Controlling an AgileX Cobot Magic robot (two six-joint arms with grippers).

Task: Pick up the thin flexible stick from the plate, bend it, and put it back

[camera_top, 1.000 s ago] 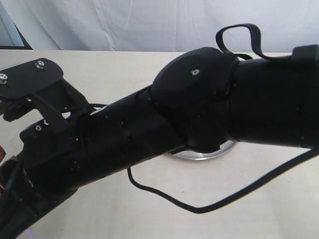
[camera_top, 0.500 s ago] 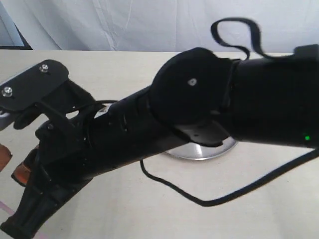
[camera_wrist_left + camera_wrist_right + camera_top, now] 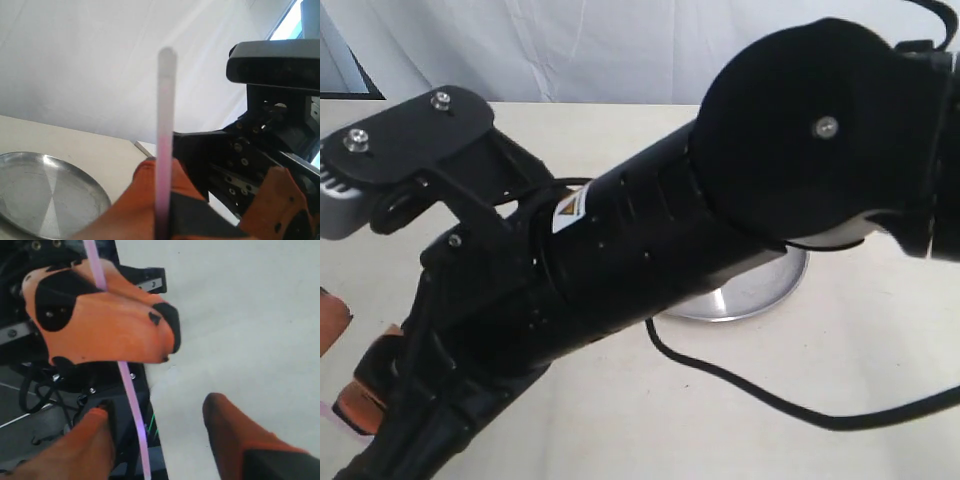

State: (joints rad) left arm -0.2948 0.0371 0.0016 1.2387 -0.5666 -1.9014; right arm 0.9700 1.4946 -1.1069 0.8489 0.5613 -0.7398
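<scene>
In the left wrist view the thin pink stick (image 3: 165, 125) stands straight up out of my left gripper (image 3: 160, 170), whose orange fingers are shut on it; its pale end is on top. The silver plate (image 3: 45, 195) lies on the table beside it, with nothing on it. In the right wrist view the stick (image 3: 129, 385) runs down from the left gripper's orange fingers (image 3: 100, 315) and passes between my right gripper's (image 3: 156, 406) two spread fingers, nearer one of them and touching neither. My right arm (image 3: 650, 240) hides most of the exterior view, where only a sliver of the plate (image 3: 750, 295) shows.
A black cable (image 3: 770, 400) loops over the beige table (image 3: 620, 420) in front of the plate. A white cloth backdrop (image 3: 570, 50) hangs behind the table. Orange finger parts (image 3: 365, 390) show at the lower left edge of the exterior view.
My right arm has swung, its big joint rising to the upper right and its wrist bracket shifting right and up. A little more of the plate shows under it.
</scene>
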